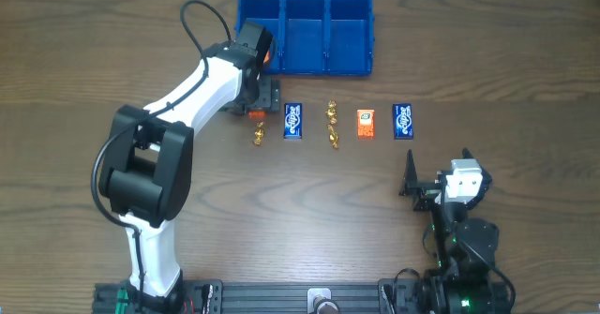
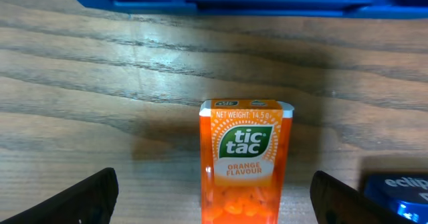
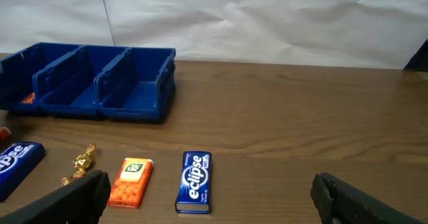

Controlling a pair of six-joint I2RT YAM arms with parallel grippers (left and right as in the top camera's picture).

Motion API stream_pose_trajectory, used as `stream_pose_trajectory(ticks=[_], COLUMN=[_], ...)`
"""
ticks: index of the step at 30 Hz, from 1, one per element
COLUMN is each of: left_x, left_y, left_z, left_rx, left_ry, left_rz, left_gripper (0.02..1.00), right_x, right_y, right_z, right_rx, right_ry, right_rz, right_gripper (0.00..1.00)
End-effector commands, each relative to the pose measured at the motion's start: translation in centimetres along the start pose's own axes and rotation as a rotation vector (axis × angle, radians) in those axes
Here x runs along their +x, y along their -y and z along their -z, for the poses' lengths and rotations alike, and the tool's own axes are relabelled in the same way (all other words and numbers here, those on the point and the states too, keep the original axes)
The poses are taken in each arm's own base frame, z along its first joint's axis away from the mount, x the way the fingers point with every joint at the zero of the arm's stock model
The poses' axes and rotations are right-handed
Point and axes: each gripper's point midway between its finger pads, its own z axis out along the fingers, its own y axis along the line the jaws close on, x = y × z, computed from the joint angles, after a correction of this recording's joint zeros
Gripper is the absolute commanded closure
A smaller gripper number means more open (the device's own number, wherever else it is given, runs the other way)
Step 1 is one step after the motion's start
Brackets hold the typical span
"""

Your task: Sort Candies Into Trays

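An orange candy box (image 2: 246, 160) lies flat on the wooden table between the fingers of my open left gripper (image 2: 214, 177), just in front of the blue three-compartment tray (image 1: 305, 35). In the top view the left gripper (image 1: 258, 103) is by the tray's left front corner. A row of candies lies in front of the tray: gold wrapped candies (image 1: 260, 134) (image 1: 332, 138), a blue mint box (image 1: 292, 120), a second orange box (image 1: 365, 123) and another blue box (image 1: 403, 120). My right gripper (image 1: 412, 175) is open near its base, just short of the row's right end.
Something orange (image 3: 27, 98) shows inside the tray's (image 3: 93, 80) far-left compartment; the other two look bare. Open tabletop lies right of the tray and in front of the candy row.
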Motion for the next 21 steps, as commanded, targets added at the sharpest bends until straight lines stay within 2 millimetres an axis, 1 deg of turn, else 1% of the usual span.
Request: stream_pose_trajectory(ticks=[1, 4, 6, 9, 12, 16, 18, 21], left_x=[0.81, 0.6, 0.63, 0.64, 0.65, 0.68, 0.67, 0.54], left_y=[-0.03, 0.09, 0.15, 0.2, 0.2, 0.37, 0.57, 0.86], left_z=[-1.53, -1.54, -1.53, -1.53, -1.53, -1.52, -1.52, -0.97], left_rx=[-0.001, 0.005, 0.008, 0.01, 0.009, 0.011, 0.013, 0.018], left_ry=[-0.039, -0.031, -0.032, -0.033, -0.033, -0.032, -0.029, -0.02], left_rz=[0.01, 0.011, 0.01, 0.01, 0.01, 0.006, 0.002, -0.002], left_gripper=[0.13, 0.18, 0.231, 0.329, 0.45, 0.544, 0.617, 0.687], right_x=[0.08, 0.08, 0.08, 0.08, 0.08, 0.08, 0.08, 0.08], right_y=[0.27, 0.27, 0.27, 0.27, 0.27, 0.27, 0.27, 0.27], right_z=[0.09, 0.09, 0.09, 0.09, 0.09, 0.09, 0.09, 0.09], right_rx=[0.014, 0.014, 0.014, 0.014, 0.014, 0.014, 0.014, 0.014], right_ry=[-0.011, -0.011, -0.011, -0.011, -0.011, -0.011, -0.011, -0.011], right_rz=[0.011, 0.011, 0.011, 0.011, 0.011, 0.011, 0.011, 0.011], right_gripper=[0.001, 0.003, 0.001, 0.001, 0.003, 0.001, 0.001, 0.001])
